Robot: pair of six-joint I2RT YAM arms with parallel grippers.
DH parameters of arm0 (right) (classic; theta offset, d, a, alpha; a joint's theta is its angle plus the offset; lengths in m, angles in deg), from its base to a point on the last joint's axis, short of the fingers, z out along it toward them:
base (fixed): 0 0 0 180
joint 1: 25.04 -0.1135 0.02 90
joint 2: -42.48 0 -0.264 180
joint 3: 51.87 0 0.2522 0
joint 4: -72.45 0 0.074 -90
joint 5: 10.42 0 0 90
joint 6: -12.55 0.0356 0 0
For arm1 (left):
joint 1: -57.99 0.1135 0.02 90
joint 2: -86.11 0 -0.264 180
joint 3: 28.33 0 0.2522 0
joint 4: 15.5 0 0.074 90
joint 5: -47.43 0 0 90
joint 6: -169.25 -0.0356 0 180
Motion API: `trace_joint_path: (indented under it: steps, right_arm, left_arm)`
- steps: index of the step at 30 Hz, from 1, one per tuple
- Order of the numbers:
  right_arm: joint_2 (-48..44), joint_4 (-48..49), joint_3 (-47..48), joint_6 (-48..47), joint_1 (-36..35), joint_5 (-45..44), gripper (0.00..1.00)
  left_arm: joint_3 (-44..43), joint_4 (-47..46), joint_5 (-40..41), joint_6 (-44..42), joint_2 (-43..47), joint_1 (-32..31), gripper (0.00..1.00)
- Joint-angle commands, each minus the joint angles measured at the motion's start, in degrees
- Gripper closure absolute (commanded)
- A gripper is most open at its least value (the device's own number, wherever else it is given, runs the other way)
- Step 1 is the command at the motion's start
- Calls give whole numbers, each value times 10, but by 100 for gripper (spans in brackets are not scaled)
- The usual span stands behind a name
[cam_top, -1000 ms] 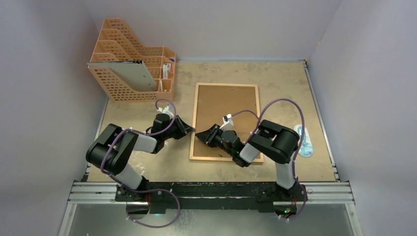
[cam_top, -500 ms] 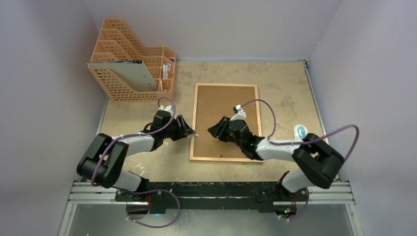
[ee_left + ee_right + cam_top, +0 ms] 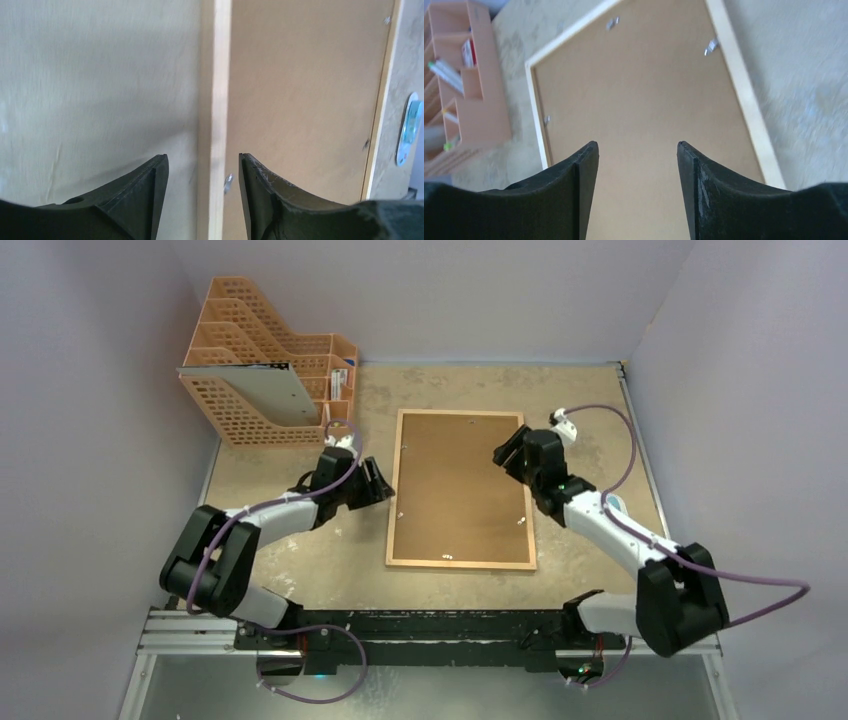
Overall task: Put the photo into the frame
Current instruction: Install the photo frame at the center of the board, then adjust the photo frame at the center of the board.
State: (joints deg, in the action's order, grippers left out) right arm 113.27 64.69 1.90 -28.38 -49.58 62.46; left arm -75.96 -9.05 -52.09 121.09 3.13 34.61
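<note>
Here we have the frame lying back-side up mid-desk, its brown backing panel showing.
Our left gripper is at the frame's left rail, fingers apart, with the light-wood strip between them in the wrist view. Farther back, our right gripper hangs over the frame's far right corner, fingers spread, holding nothing. The orange file rack stands at the far left corner.
</note>
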Motion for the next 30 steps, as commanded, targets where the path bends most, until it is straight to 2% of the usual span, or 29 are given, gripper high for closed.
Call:
trace_joint_path:
  steps: [1, 4, 7, 11, 14, 17, 21, 26, 30]
  right_arm:
    - [62, -47, 83, -39, 41, -24, 38]
    - [77, -43, 89, -57, 54, 9, 37]
    - [65, 3, 65, -115, 55, 156, 39]
    - [33, 46, 25, -154, 48, 339, 42]
    - [3, 55, -12, -146, 39, 411, 41]
    - [-23, 48, -37, -139, 36, 426, 42]
    - [-37, 28, -43, -122, 36, 399, 43]
    - [-45, 29, -57, -83, 36, 379, 44]
    - [-49, -7, -64, -85, 35, 383, 45]
  left_arm:
    - [-90, -19, 37, -37, -51, 0, 44]
    - [-127, -8, 35, -42, -101, 1, 44]
    - [-142, -23, 7, -38, -138, 1, 45]
    - [-164, -9, -23, -32, -181, -2, 58]
    - [-152, 6, 1, -21, -184, -4, 62]
    - [-137, 8, 4, -20, -182, -11, 75]
    - [-107, 9, 14, -15, -164, -31, 100]
    - [-44, -2, 26, 28, -121, -39, 100]
    - [50, -53, 45, 143, -49, -46, 100]
